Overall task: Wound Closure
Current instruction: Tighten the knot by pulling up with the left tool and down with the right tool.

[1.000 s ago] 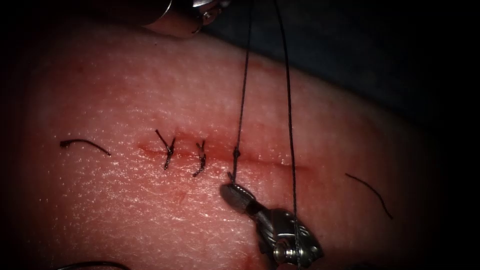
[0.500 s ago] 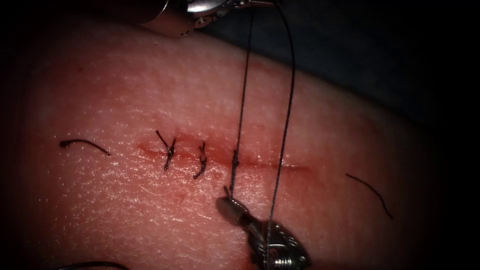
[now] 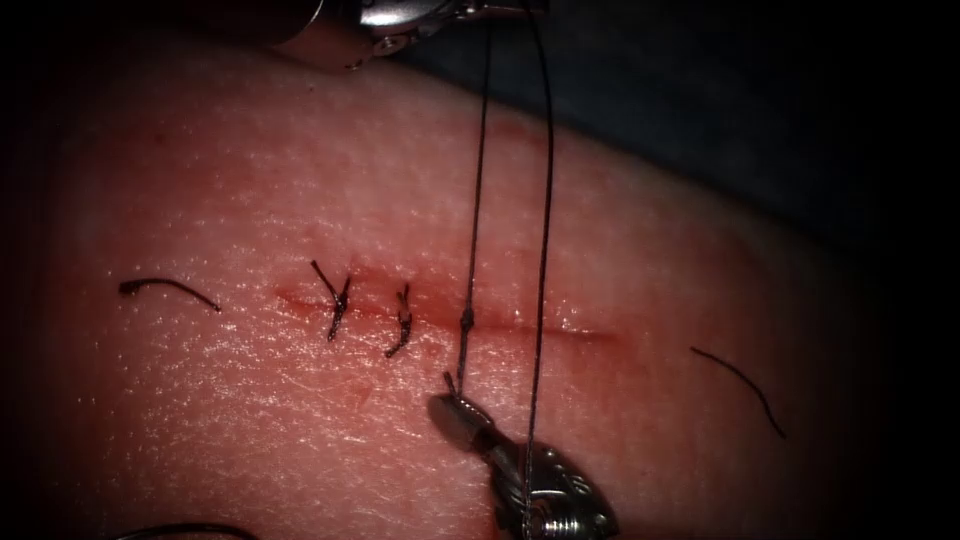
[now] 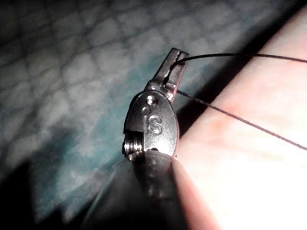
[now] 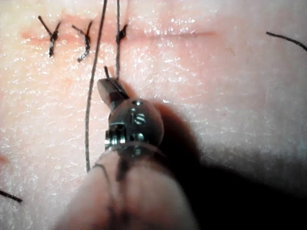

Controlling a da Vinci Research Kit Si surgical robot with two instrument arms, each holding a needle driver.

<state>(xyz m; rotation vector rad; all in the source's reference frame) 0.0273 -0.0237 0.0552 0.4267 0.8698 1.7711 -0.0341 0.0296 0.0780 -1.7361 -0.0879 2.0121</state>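
Pink pork-belly tissue (image 3: 250,420) takes up most of the endoscope view, with the cut (image 3: 440,315) running left-right across its middle and red fluid (image 3: 300,298) staining its left end. Left arm's tool (image 3: 480,12) sits at the top edge beyond the far side of the cut, jaws clamped together on the thread (image 3: 478,170); the left wrist view shows the same tool (image 4: 173,60) with thread (image 4: 240,55) leaving the closed tip. Right arm's tool (image 3: 447,407) comes up from the bottom, on the near side of the cut, jaws closed on the short thread tail (image 3: 449,381) just below the knot (image 3: 465,320); seen up close in the right wrist view (image 5: 106,86), with that tail (image 5: 106,72) sticking out of the tip. Two thread strands run down from the left tool: one to the knot on the cut, the other (image 3: 543,250) crossing the cut just right of the knot and running down over the right tool's wrist. Two finished stitches (image 3: 338,300) (image 3: 402,320) with clipped ends sit on the cut left of the knot. Loose cut thread ends lie on the tissue, one far left (image 3: 165,290), one far right (image 3: 740,385). Dark curved piece at the bottom left edge (image 3: 180,530), cannot tell whether it's the needle. Neither tool holds a needle.
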